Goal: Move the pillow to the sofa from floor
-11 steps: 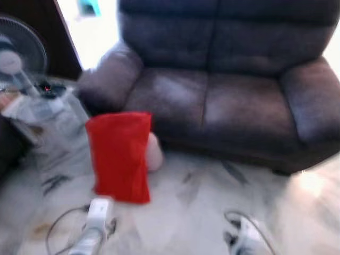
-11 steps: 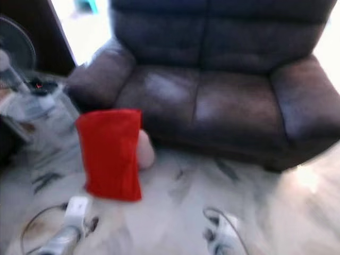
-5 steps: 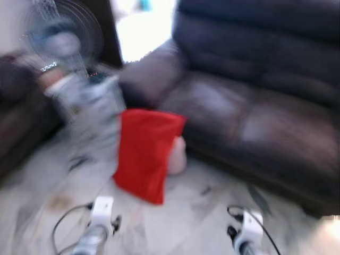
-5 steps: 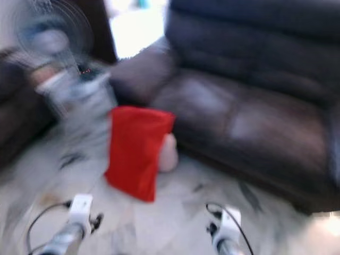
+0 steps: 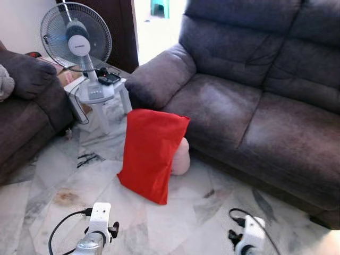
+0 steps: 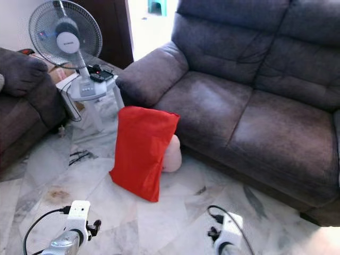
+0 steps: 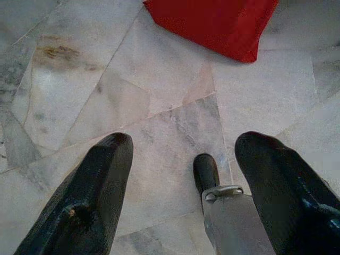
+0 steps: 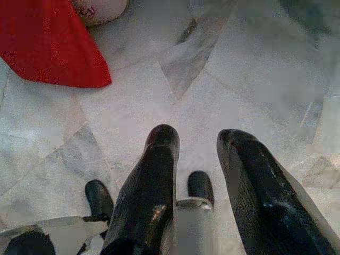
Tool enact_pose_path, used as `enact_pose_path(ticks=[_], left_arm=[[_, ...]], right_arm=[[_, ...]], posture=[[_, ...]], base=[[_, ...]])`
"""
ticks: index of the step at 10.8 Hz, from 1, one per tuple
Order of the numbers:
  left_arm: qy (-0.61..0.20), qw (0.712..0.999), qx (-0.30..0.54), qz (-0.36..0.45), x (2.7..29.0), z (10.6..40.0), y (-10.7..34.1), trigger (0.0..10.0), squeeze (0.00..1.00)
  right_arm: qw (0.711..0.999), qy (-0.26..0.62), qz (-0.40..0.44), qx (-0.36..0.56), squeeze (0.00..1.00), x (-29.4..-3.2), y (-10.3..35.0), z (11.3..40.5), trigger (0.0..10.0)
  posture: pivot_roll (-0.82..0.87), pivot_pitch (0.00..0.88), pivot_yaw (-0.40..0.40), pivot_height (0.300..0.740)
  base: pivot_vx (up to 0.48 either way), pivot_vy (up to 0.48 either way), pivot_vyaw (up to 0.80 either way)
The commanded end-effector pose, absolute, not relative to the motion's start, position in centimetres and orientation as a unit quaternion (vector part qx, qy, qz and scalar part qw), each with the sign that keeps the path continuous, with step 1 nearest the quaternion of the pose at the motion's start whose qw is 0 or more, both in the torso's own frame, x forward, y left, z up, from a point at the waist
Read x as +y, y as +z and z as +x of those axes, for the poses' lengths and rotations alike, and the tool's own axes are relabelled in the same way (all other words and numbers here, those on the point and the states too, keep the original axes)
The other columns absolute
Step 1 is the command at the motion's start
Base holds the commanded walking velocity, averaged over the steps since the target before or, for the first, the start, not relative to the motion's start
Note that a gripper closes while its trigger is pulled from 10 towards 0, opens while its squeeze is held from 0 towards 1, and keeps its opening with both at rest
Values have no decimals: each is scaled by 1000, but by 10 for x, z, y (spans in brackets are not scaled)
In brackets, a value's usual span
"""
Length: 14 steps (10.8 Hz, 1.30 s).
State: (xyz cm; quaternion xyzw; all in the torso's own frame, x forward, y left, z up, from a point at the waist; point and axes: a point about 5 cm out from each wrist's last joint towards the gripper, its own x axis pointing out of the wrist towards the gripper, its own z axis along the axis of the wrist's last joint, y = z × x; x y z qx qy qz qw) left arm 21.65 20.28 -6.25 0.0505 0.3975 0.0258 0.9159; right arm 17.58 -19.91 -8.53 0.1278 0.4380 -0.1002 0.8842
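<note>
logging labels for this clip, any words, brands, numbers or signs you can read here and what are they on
No text here can be read for certain.
Fan: a small dark mark on the white hub, likely a brand, too small to read.
Fan's control panel: button markings, too blurred to read.
Pale round thing behind the red pillow: a small reddish mark, not legible.
Red pillow: no print visible.

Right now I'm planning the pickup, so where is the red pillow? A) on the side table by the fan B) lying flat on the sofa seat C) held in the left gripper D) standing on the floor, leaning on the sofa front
D: the red pillow stands on the marble floor, propped against the sofa front.
</note>
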Motion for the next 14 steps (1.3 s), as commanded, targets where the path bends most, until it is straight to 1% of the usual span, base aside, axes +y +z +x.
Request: enact_pose_path(ticks=[1,3,5,6,8,11,13,14], left_arm=[[23,915,398,64,205,218,-61,10000,0],[23,915,397,64,204,218,-62,10000,0],[24,915,397,64,204,218,-62,10000,0],[24,915,398,64,204,218,-62,10000,0],[24,915,399,64,204,217,-62,10000,0],[23,914,399,65,204,217,-62,10000,0],[23,914,400,65,204,217,-62,10000,0],[23,914,400,65,205,216,-62,10000,0]], right_arm=[[881,-104,137,440,0,-200,-86,174,10000],[880,-102,131,445,0,-199,-89,167,10000],[881,-93,118,449,0,-185,-91,168,10000],[879,-103,135,446,0,-179,-90,170,10000],[882,-99,135,441,0,-174,-89,175,10000],[885,-104,131,435,0,-187,-84,182,10000],[885,-104,125,437,0,-190,-83,185,10000],[885,-96,110,442,0,-188,-84,183,10000]], posture=[[17,43,-12,740],[15,44,-14,740],[18,46,-15,740],[19,48,-15,740],[18,47,-14,740],[19,46,-13,740],[19,47,-13,740],[19,47,-14,740]], base=[[292,0,0],[294,0,0],[298,0,800],[300,0,0],[300,0,0],[298,0,0],[298,0,0],[296,0,800]])
